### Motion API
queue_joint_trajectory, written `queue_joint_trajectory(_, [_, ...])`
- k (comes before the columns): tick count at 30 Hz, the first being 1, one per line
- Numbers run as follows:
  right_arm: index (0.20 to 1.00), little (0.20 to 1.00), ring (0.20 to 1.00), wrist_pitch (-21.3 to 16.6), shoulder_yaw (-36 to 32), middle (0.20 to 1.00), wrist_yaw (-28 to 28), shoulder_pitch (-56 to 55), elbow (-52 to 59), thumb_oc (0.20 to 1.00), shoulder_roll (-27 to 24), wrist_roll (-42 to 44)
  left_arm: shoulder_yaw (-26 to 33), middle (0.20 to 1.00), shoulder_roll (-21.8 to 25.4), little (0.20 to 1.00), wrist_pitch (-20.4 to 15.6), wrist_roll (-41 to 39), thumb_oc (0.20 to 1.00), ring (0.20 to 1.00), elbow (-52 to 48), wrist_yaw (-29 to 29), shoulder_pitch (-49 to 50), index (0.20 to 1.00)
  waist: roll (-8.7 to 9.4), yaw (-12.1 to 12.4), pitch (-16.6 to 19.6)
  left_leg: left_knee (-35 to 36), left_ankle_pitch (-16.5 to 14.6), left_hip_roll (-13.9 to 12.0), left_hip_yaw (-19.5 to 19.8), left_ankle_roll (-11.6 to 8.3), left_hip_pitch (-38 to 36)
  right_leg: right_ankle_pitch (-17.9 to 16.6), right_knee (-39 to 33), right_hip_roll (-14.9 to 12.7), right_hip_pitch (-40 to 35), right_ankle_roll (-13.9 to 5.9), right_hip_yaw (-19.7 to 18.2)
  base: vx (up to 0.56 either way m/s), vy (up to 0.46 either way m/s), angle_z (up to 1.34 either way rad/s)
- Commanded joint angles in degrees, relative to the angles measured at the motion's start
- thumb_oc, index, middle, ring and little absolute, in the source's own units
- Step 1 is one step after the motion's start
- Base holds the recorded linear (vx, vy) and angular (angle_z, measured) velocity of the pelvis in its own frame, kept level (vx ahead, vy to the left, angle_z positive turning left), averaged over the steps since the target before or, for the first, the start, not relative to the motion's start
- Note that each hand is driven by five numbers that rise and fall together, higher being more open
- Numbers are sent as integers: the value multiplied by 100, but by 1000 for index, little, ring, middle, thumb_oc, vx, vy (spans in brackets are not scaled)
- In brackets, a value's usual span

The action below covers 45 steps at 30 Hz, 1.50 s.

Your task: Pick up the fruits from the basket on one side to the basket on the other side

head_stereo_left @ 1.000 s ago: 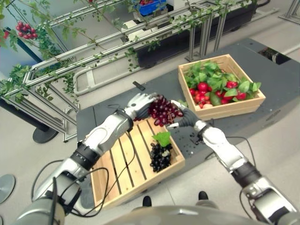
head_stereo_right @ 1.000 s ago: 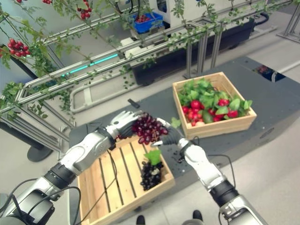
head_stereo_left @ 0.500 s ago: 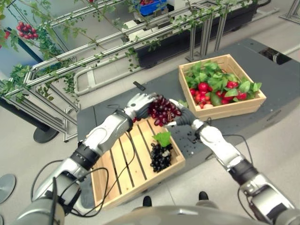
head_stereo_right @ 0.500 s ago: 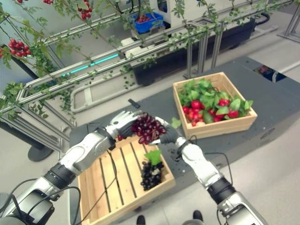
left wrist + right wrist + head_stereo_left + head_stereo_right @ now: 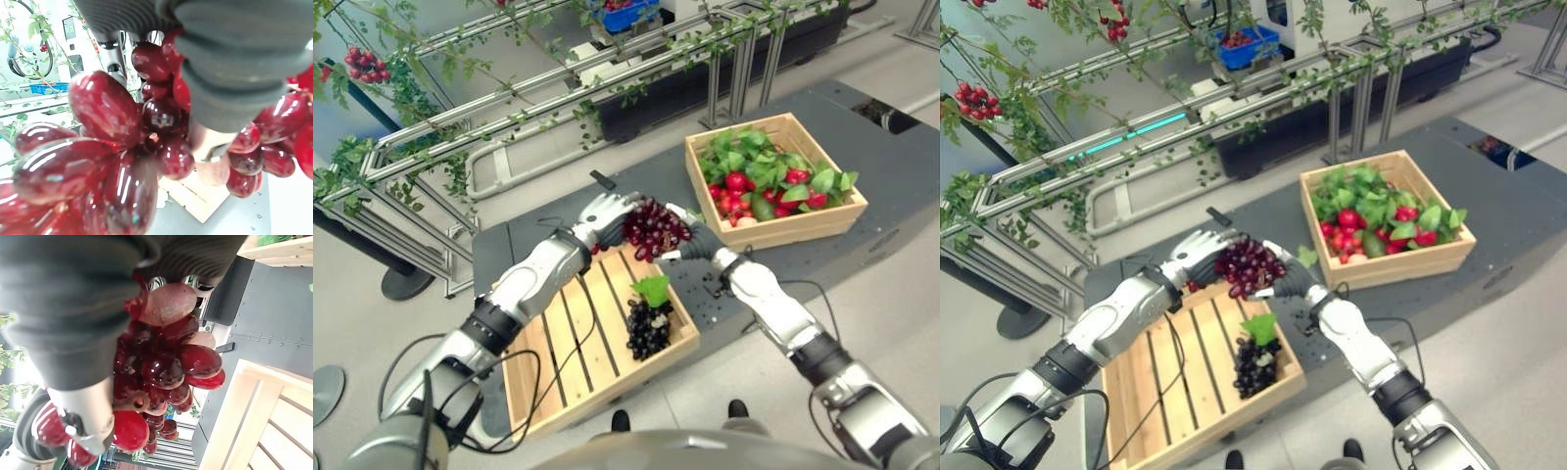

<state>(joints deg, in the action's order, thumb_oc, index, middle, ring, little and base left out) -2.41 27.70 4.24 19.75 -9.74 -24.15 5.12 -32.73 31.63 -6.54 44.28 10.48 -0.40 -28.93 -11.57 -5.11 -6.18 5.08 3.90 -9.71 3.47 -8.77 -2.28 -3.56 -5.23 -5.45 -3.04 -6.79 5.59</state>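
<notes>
Currently, in the left eye view, a bunch of red grapes (image 5: 654,229) is between both hands above the far edge of the near crate (image 5: 540,392). The left hand (image 5: 604,217) cups the bunch from the robot's left, fingers curled against it. The right hand (image 5: 693,241) touches it from the right. A bunch of dark grapes (image 5: 647,327) with a green leaf (image 5: 654,288) lies at the right end of the near crate. The far crate (image 5: 808,224), set well apart on the dark platform (image 5: 901,186), holds red fruit and green leaves.

In the right eye view, the same arrangement applies: red grapes (image 5: 1248,264) between left hand (image 5: 1197,255) and right hand (image 5: 1291,282).

In the left wrist view, the red grapes (image 5: 107,147) press close against the hand's dark cover.

In the right wrist view, the red grapes (image 5: 161,367) hang against the right hand (image 5: 73,303); the near crate's pale slats (image 5: 254,421) lie beyond.
</notes>
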Motion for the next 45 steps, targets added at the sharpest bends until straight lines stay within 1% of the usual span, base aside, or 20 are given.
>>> queue_joint_trajectory(1, [1000, 1000, 1000, -479, 460, 1000, 27, 526, 58, 1000, 753, 732, 78, 200, -131, 200, -96, -85, 200, 200, -160, 543, -938, 200, 327, 99, 284, -462, -339, 303, -60, 251, 276, 1115, 689, 285, -29, 267, -18, 0, 0, 0])
queue_joint_trajectory(3, [1000, 1000, 1000, -502, 563, 1000, 46, 514, -56, 1000, 942, 1216, 71, 200, -143, 200, -73, -116, 200, 200, -101, 606, -954, 200, 312, 106, 270, -476, -311, 303, -66, 249, 284, 1079, 703, 283, -15, 266, -18, 0, 0, 0])
queue_joint_trajectory(9, [1000, 1000, 1000, -497, 850, 1000, 80, 650, -270, 1000, 1134, 1462, -17, 200, -135, 200, -64, -154, 200, 200, 23, 646, -958, 200, 307, 134, 269, -459, -339, 299, -75, 235, 255, 1122, 698, 280, -46, 267, -13, 0, 0, 0])
queue_joint_trajectory(16, [1000, 1000, 1000, -566, 963, 1000, -152, 907, -438, 1000, 1295, 1247, -34, 200, -79, 200, -54, -209, 200, 200, -80, 682, -860, 200, 302, 187, 289, -437, -331, 288, -73, 228, 254, 1119, 688, 278, -55, 266, 4, 0, 0, 0])
queue_joint_trajectory(24, [1000, 1000, 1000, -567, 1108, 1000, -317, 1159, -812, 1000, 1550, 1280, -170, 200, -206, 200, -59, -357, 200, 200, -78, 696, -928, 200, 321, 232, 303, -449, -332, 299, -45, 227, 269, 1114, 693, 274, -60, 269, 32, 0, 0, 0])
queue_joint_trajectory(30, [1000, 1000, 1000, -535, 1221, 1000, -366, 1300, -1232, 1000, 1716, 1221, -231, 200, -278, 200, -113, -552, 200, 200, -281, 630, -928, 200, 328, 282, 321, -442, -319, 299, -24, 228, 269, 1120, 687, 285, -72, 275, 44, 0, 0, 0])
queue_joint_trajectory(31, [931, 931, 931, -545, 1238, 931, -390, 1329, -1321, 931, 1745, 1188, -245, 200, -287, 200, -127, -591, 200, 200, -315, 619, -935, 200, 332, 288, 319, -446, -320, 297, -19, 228, 272, 1122, 690, 286, -70, 278, 49, 0, 0, 0])
queue_joint_trajectory(32, [504, 504, 504, -549, 1250, 504, -416, 1353, -1397, 504, 1774, 1147, -242, 200, -284, 200, -133, -618, 200, 200, -356, 615, -929, 200, 334, 296, 324, -445, -319, 299, -11, 228, 273, 1121, 684, 288, -76, 280, 50, 0, 0, 0])
queue_joint_trajectory(33, [385, 385, 385, -559, 1255, 385, -449, 1372, -1448, 385, 1782, 1086, -252, 200, -298, 200, -132, -636, 200, 200, -357, 626, -929, 200, 332, 299, 328, -443, -318, 300, -3, 230, 272, 1122, 681, 289, -79, 283, 47, 0, 0, 0])
queue_joint_trajectory(34, [385, 385, 385, -566, 1255, 385, -452, 1375, -1458, 385, 1788, 1081, -254, 200, -297, 200, -133, -636, 200, 200, -355, 627, -931, 200, 333, 299, 327, -443, -318, 300, -3, 229, 272, 1121, 680, 290, -80, 283, 47, 0, 0, 0])
queue_joint_trajectory(35, [200, 200, 200, -552, 1265, 200, -455, 1400, -1562, 200, 1802, 1023, -252, 200, -300, 200, -153, -692, 200, 200, -371, 617, -916, 200, 329, 314, 328, -443, -314, 299, 6, 232, 275, 1121, 685, 290, -79, 284, 52, 0, 0, 0])
queue_joint_trajectory(45, [200, 200, 200, -559, 1317, 200, -432, 1372, -1834, 200, 1822, 942, -298, 200, -286, 200, -195, -786, 200, 200, -271, 627, -940, 200, 331, 312, 328, -438, -300, 294, 28, 220, 280, 1122, 693, 288, -81, 278, 70, 0, 2, 2])
